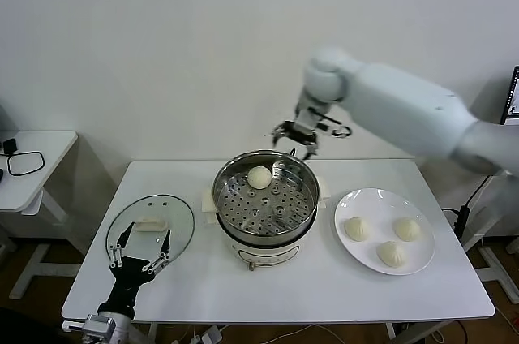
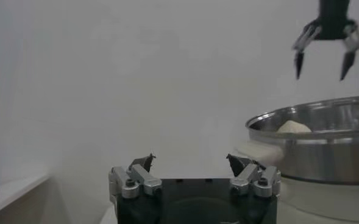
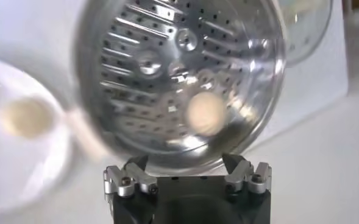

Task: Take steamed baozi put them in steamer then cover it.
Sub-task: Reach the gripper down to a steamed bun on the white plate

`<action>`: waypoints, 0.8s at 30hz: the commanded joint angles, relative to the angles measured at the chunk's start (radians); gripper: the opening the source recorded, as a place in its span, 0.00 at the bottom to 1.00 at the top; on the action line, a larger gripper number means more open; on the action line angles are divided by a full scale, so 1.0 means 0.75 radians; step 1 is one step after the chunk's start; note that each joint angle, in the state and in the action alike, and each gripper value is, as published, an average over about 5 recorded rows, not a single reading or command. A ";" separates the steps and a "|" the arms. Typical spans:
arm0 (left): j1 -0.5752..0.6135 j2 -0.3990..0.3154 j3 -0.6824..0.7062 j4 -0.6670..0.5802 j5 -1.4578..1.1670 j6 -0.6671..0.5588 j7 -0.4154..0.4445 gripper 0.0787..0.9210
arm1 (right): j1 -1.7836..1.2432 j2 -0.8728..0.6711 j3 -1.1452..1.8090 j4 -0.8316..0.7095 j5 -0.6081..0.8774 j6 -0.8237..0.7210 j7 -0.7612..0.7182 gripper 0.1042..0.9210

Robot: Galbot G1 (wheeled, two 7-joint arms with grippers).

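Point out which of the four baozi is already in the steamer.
It is the lone baozi on the perforated tray at the far side of the steamer, below the open right gripper. The other three lie on the white plate.

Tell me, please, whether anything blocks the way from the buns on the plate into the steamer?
Nothing visible does: the three baozi lie on the plate, beside the uncovered steamer; the lid lies to its left.

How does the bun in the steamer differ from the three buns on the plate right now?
The bun in the steamer lies alone on the perforated tray at the far side of the steamer, below the open right gripper; the three buns on the plate sit grouped on the white plate, to the steamer's right. All four are round, cream-white and alike in size.
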 commanded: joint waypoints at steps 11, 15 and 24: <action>0.018 -0.015 0.042 -0.025 0.017 -0.021 -0.004 0.88 | -0.609 -0.452 0.333 -0.056 0.015 -0.534 -0.016 0.88; 0.017 -0.015 0.039 -0.019 0.022 -0.027 -0.003 0.88 | -0.700 -0.393 0.419 -0.136 -0.042 -0.520 0.015 0.88; 0.004 -0.015 0.044 0.017 0.027 -0.037 -0.003 0.88 | -0.772 -0.298 0.474 -0.213 -0.068 -0.522 0.078 0.88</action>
